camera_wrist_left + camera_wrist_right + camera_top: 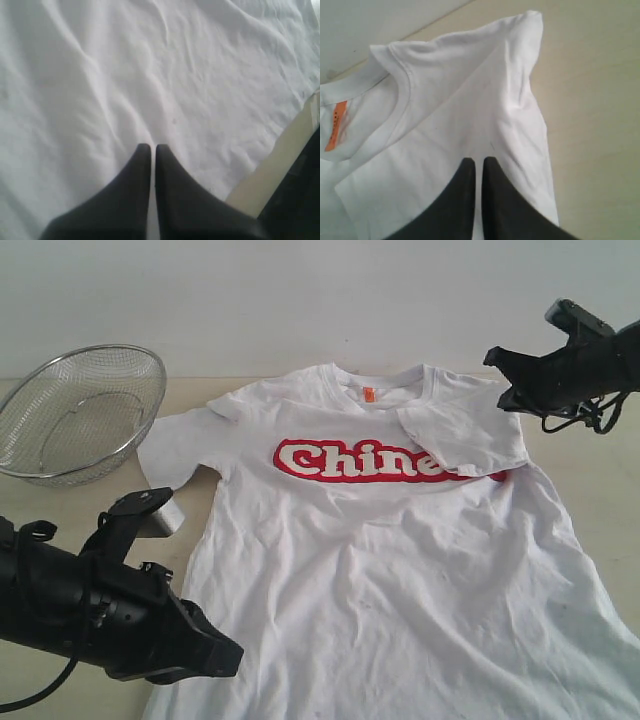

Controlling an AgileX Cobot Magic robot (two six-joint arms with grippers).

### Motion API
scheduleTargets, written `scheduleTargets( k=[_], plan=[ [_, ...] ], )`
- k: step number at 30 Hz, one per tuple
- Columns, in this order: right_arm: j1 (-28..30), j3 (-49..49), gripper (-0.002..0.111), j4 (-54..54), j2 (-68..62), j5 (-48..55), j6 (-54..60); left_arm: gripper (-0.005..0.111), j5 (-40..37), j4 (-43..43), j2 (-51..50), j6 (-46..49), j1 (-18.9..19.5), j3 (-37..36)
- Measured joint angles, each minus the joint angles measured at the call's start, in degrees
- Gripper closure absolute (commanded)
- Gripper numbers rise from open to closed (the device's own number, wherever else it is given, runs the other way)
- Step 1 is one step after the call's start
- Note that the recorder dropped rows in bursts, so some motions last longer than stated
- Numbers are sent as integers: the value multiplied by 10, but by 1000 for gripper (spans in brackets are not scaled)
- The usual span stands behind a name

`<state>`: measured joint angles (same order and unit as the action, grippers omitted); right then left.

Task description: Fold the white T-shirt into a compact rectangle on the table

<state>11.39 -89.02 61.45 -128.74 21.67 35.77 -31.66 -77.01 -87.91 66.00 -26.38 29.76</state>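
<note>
Pale wood-grain surface [610,490] carries the white T-shirt [380,570] spread print-up, right-side sleeve folded over the lettering, wire basket [80,415] near the other sleeve; left jaws pressed together over the lower body cloth, right jaws pressed together above the folded sleeve, neither holding anything.

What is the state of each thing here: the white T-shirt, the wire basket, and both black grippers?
White cotton T-shirt: spread print side up on the pale beige table, one sleeve folded onto the red lettering.
Round wire mesh basket: empty, beside the shirt.
Left black gripper: shut, holding nothing.
Right black gripper: shut, holding nothing.
</note>
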Motion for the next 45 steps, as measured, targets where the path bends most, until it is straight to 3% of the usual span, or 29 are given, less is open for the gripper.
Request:
scheduleTargets(
  k=[21, 45],
  plan=[
    [0, -37, 107, -21, -39, -80, -15, 102, 0, 0, 0, 0, 0, 0],
    [17, -113, 107, -27, -101, -23, -22, 102, 0, 0, 0, 0, 0, 0]
  ],
)
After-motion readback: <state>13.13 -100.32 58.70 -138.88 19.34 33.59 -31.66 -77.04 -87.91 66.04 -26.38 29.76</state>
